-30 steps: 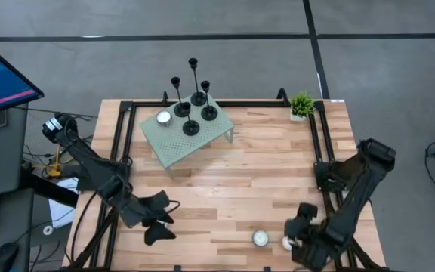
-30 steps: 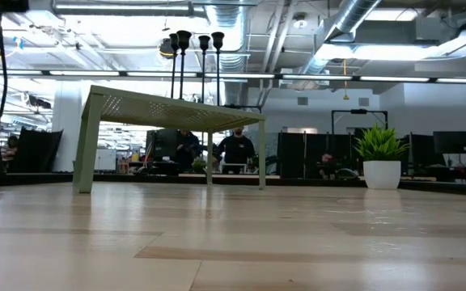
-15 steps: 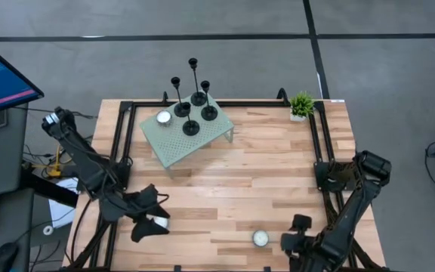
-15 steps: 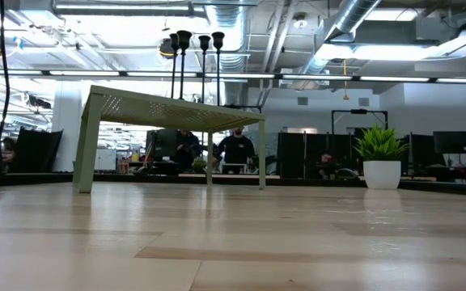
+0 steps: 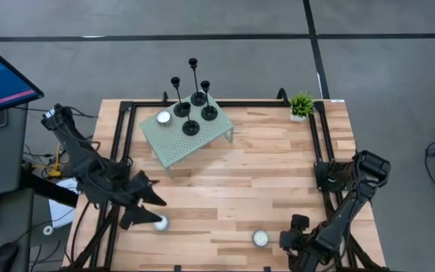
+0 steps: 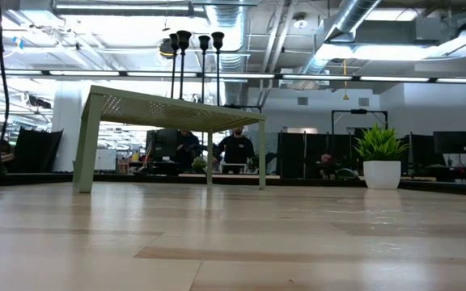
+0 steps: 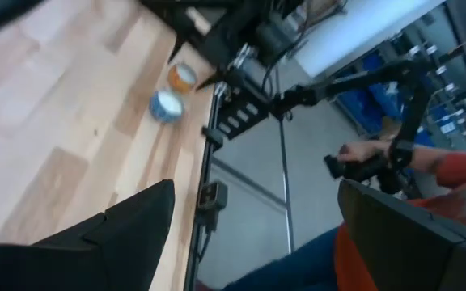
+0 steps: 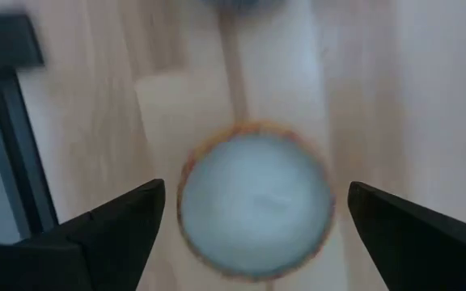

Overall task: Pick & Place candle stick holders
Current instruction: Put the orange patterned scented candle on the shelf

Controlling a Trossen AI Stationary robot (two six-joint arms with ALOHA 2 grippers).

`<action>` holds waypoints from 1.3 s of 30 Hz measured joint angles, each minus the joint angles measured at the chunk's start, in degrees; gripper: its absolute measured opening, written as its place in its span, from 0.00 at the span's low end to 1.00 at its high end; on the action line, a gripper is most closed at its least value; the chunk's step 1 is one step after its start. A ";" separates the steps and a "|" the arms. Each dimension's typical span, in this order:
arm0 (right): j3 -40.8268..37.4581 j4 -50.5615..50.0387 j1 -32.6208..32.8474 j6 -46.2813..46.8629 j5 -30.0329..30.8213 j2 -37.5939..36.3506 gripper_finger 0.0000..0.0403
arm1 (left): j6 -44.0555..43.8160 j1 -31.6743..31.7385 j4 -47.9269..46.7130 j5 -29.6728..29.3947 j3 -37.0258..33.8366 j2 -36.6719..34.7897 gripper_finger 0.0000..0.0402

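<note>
Several black candle stick holders [image 5: 191,127] stand by their disc bases on the pale green perforated stand [image 5: 174,147] at the table's far left. Their top cups [image 6: 184,36] show above the stand in the low view. My left gripper [image 5: 142,208] is open and empty near the table's left edge, beside a tealight [image 5: 159,222]. My right gripper [image 5: 294,242] is open at the near right. It hovers over another tealight [image 8: 255,198], which lies on the table between its spread fingers, untouched.
One tealight [image 5: 164,117] sits on the stand and another [image 5: 260,239] lies near the front edge. A small potted plant [image 5: 301,104] stands at the far right corner. A person's hand [image 7: 362,162] shows beyond the table in the left wrist view. Bare wood lies mid-table.
My left gripper has drawn back toward the table's left edge and a little toward the far edge, uncovering a tealight that stays on the table. My right gripper has moved toward the near edge and now covers the tealight that showed beside it.
</note>
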 joint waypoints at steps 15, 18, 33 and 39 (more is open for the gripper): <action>-1.96 3.37 -0.82 0.46 -1.48 -0.09 0.76 | 6.59 0.00 -0.02 -7.50 0.00 -5.31 0.87; -1.87 3.40 -0.76 0.43 -1.09 -0.22 0.68 | 6.59 0.00 -0.02 -7.50 0.00 -5.31 0.87; -1.98 -0.80 -5.39 -7.09 -1.32 -4.07 0.53 | 7.76 0.00 -0.04 -8.24 0.00 -7.58 0.87; 1.21 -2.44 -4.91 -3.56 -8.01 -10.08 0.65 | 7.90 0.02 -0.07 -8.91 0.00 -8.77 0.87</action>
